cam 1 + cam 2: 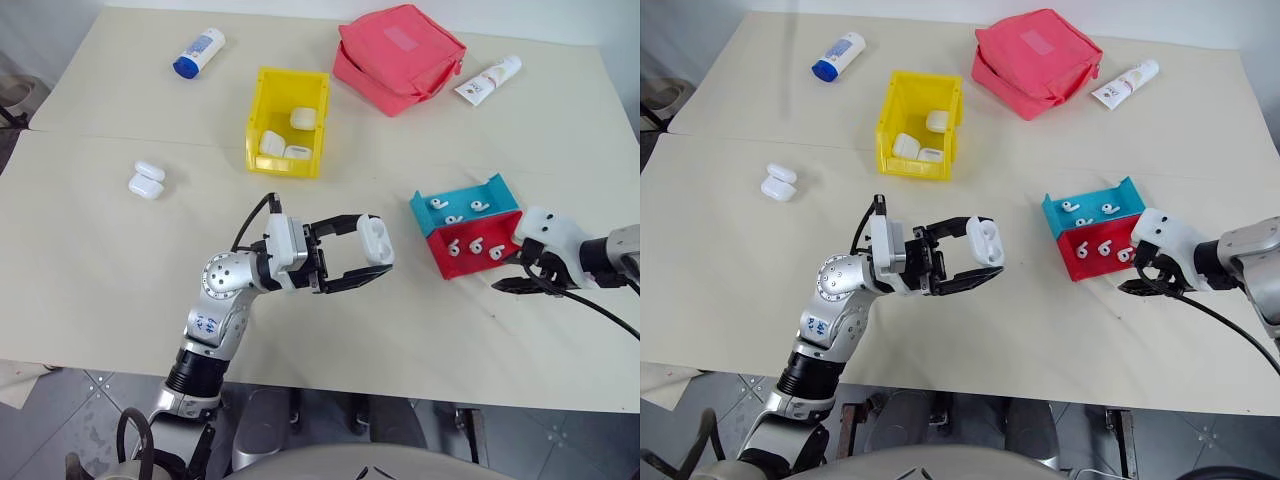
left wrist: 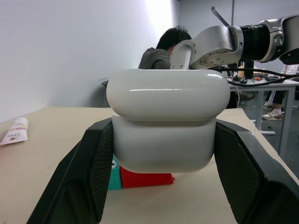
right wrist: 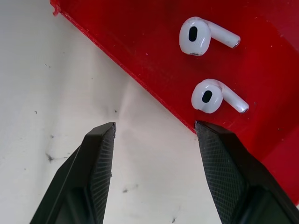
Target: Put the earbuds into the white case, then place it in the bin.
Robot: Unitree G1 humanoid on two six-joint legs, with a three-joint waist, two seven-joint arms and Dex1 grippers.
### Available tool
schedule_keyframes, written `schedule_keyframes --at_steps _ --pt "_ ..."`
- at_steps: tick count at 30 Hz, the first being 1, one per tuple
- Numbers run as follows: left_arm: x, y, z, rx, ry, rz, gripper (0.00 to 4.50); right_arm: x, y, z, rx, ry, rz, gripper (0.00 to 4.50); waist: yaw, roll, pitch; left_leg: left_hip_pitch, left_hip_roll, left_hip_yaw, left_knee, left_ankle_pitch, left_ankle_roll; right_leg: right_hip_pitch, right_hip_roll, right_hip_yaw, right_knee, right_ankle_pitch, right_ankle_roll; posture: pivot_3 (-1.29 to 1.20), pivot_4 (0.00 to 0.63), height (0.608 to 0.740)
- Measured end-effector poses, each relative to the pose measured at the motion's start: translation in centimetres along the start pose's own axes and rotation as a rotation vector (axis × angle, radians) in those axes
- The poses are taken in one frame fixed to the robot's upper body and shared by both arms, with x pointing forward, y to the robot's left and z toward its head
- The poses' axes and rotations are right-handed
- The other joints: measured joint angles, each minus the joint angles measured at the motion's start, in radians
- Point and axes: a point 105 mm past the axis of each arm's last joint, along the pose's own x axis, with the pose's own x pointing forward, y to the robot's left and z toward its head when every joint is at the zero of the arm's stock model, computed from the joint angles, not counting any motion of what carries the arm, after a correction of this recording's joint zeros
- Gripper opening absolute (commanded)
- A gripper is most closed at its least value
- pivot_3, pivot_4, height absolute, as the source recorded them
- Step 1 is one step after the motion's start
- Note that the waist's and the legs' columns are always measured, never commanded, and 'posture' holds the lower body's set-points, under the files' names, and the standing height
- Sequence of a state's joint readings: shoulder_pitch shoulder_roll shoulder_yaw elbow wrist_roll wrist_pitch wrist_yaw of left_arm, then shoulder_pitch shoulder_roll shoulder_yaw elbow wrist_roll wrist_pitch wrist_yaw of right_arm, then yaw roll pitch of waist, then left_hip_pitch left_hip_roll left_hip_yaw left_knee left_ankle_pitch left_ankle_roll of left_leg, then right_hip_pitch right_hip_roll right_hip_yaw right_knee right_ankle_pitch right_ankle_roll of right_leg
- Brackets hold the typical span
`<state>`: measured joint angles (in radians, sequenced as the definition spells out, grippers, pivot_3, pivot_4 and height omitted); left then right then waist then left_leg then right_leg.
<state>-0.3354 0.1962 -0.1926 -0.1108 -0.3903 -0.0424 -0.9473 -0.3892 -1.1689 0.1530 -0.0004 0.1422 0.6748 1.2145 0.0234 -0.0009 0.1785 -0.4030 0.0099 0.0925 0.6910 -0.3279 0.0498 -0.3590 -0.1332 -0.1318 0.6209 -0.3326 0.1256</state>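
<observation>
The left gripper (image 1: pixel 372 255) is clamped on the case (image 1: pixel 375 240), holding it above the table (image 1: pixel 120 280), nearer the robot than the bin (image 1: pixel 262 120) and well apart from it. The case's lid looks open in the left wrist view. The bin (three more white cases lie inside) stands beside the pouch (image 1: pixel 398 58). Earbuds (image 3: pixel 205 36) lie in the red tray (image 1: pixel 478 262) and the teal tray (image 1: pixel 496 188), to the right of the bin. The right gripper (image 3: pixel 154 130) hangs over the red tray's near edge, fingers apart, holding nothing.
</observation>
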Motion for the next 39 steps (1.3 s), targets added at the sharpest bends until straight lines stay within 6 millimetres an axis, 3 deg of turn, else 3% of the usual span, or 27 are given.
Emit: schedule_keyframes --at_steps 17,21,25,39 --pt "0.0 -0.2 -0.3 -0.009 0.009 0.009 2.80 0.4 0.2 1.2 -0.030 -0.039 0.036 2.80 0.000 0.000 0.000 0.000 0.000 0.000 0.000 0.000 0.000 0.000 0.000 0.000 0.000 0.000 0.000 0.00 0.150 0.740" --pt "0.0 -0.2 -0.3 -0.009 0.012 0.007 2.80 -0.2 0.6 1.0 -0.071 -0.004 0.041 2.80 0.000 0.000 0.000 0.000 0.000 0.000 0.000 0.000 0.000 0.000 0.000 0.000 0.000 0.000 0.000 0.00 0.150 0.740" --pt "-0.1 -0.2 -0.3 -0.008 0.018 0.003 2.80 -1.3 0.5 2.0 -0.133 -0.016 0.007 2.80 0.000 0.000 0.000 0.000 0.001 0.000 0.000 0.000 0.000 0.000 0.000 0.000 0.000 0.000 0.000 0.00 0.150 0.740" --pt "0.0 -0.4 -0.3 -0.009 0.015 -0.020 2.80 -1.3 -0.6 3.6 -0.199 -0.060 -0.070 2.80 0.000 0.000 0.000 0.000 0.000 0.000 0.000 0.000 0.000 0.000 0.000 0.000 0.000 0.000 0.000 0.00 0.150 0.740"
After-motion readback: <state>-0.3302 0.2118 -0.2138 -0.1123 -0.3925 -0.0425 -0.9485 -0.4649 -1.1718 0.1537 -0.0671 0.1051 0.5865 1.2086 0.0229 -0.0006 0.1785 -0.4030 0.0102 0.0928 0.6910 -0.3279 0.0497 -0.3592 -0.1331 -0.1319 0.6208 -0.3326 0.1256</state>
